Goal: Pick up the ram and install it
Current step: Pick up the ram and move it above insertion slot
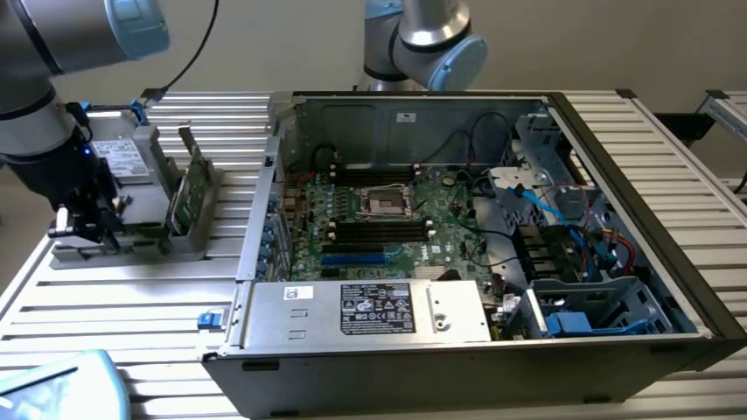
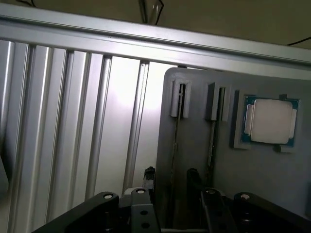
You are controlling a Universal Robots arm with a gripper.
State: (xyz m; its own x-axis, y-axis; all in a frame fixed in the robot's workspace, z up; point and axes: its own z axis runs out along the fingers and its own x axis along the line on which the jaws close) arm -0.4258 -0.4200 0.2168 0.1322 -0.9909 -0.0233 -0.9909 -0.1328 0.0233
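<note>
The ram (image 2: 174, 155) stands on edge in a slot of the grey holder (image 2: 257, 184). From the wrist view I see it as one thin dark line. The gripper (image 2: 170, 174) is released: its two fingers (image 2: 148, 174) stand part open, one on each side of the ram's edge. I see no contact with the stick.

A second thin stick (image 2: 212, 141) stands in the neighbouring slot, beside the ram. Beyond that stick, a square silver processor chip (image 2: 271, 121) lies flat in its pocket.

In the exterior view the gripper (image 1: 84, 223) hangs over the holder (image 1: 122, 249) on the slatted table (image 1: 117, 297). Taller green cards (image 1: 192, 188) stand upright in the holder, on the exterior view's right of the gripper. The open computer case (image 1: 350, 131) lies well apart, farther to the exterior view's right, with the motherboard (image 1: 450, 227) and its black slots (image 1: 380, 234) exposed.
</note>
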